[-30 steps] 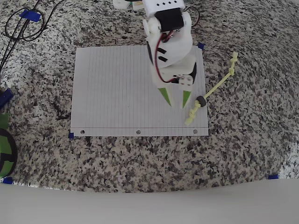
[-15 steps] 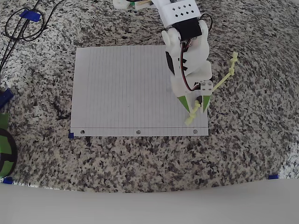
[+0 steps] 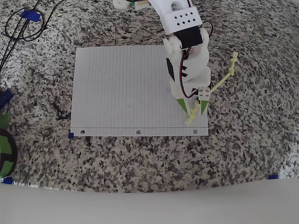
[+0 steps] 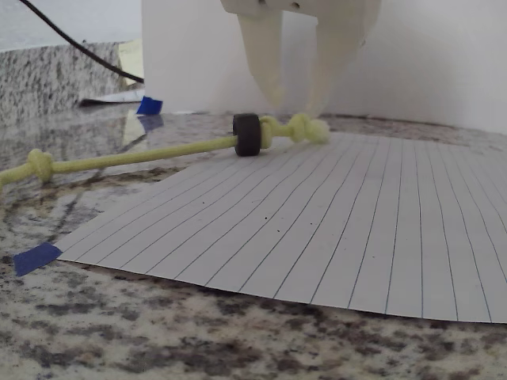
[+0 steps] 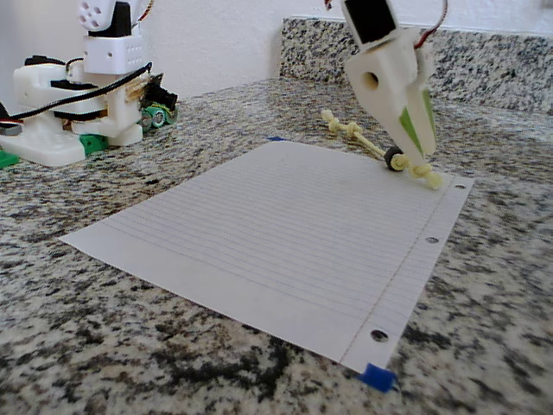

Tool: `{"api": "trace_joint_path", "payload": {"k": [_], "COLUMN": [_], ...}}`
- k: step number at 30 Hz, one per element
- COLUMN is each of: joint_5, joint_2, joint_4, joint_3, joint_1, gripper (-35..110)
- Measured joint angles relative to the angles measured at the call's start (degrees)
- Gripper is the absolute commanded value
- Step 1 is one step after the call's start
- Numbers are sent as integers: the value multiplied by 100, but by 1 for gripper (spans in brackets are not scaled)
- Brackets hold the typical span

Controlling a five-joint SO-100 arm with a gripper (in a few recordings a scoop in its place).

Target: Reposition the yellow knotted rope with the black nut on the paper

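One yellow knotted rope (image 3: 219, 84) diagonal across the paper (image 3: 121, 88) corner, overhead view.

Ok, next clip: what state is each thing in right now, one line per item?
Thin pale yellow knotted rope: lying flat, one end on the sheet, the rest off it on the granite.
Small black nut: threaded on the rope, by the end knot.
White lined paper sheet: flat, corners taped.
White-and-green hand: open, fingers either side of the rope's end, not yet closed.
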State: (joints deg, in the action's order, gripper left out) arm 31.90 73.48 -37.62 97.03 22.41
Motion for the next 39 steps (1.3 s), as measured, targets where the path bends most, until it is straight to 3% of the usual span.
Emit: {"api": "trace_joint_path", "payload": {"k": [32, 36, 39], "joint_5": [255, 255, 255], "joint_2": [-272, -290, -308], "joint_4": [-141, -141, -141], "joint_3": [-97, -97, -97], "joint_1": [-105, -105, -105], "gripper": [25, 19, 0]}}
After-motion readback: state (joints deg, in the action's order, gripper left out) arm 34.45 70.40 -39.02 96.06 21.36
